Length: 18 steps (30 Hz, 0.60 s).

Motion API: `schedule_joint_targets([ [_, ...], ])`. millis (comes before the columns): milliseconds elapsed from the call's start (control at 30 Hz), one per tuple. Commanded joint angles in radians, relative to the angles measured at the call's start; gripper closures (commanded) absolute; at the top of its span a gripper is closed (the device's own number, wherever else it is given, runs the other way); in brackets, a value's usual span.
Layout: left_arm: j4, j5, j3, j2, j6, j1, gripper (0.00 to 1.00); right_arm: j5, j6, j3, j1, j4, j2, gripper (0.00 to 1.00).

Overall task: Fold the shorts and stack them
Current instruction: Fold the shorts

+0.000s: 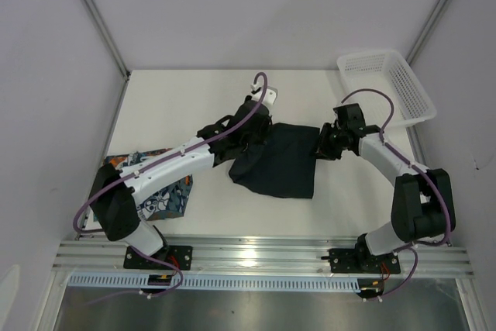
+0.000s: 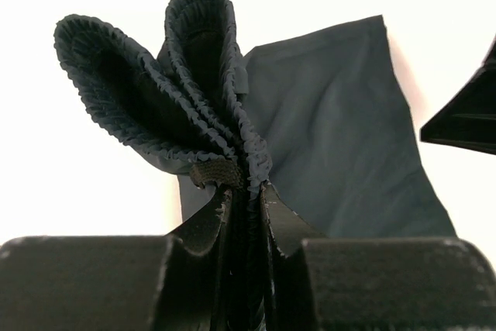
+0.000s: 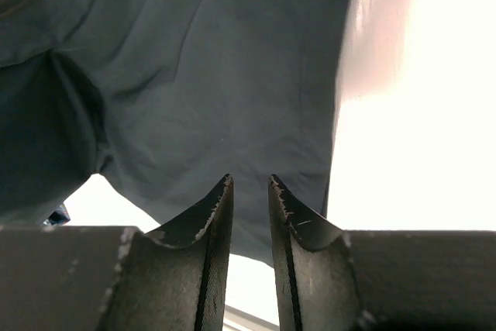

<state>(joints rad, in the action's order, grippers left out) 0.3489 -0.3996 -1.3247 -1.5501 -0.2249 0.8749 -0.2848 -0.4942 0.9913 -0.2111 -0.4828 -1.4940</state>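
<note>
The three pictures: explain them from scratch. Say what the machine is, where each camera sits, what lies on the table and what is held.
The machine is two robot arms, the left arm and the right arm, bolted at the near edge of the table. The overhead picture looks down from above and behind them. The other two come from a camera on each wrist, looking past that arm's own fingers. On the table lie the dark shorts in the middle, the printed shorts partly under the left arm, and a white basket at the far right corner. The left gripper is clamped on the dark shorts' bunched waistband. The right gripper sits at their right edge, jaws slightly apart, with no cloth between them.
</note>
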Motion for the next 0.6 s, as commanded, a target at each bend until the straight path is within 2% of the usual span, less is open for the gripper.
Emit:
schedule_joint_targets([
  [0, -0.019, -0.044, -0.067, -0.021, 0.035, 0.022, 0.99, 0.003, 0.037, -0.003, 0.001, 0.039, -0.046, 0.73],
  [300, 0.001, -0.106, -0.114, -0.073, 0.053, 0.072, 0.99, 0.073, 0.055, 0.020, -0.001, 0.066, -0.190, 0.81],
  [567, 0.004, -0.140, -0.160, -0.148, 0.062, 0.136, 0.99, 0.101, 0.068, 0.007, -0.001, 0.078, -0.272, 0.99],
])
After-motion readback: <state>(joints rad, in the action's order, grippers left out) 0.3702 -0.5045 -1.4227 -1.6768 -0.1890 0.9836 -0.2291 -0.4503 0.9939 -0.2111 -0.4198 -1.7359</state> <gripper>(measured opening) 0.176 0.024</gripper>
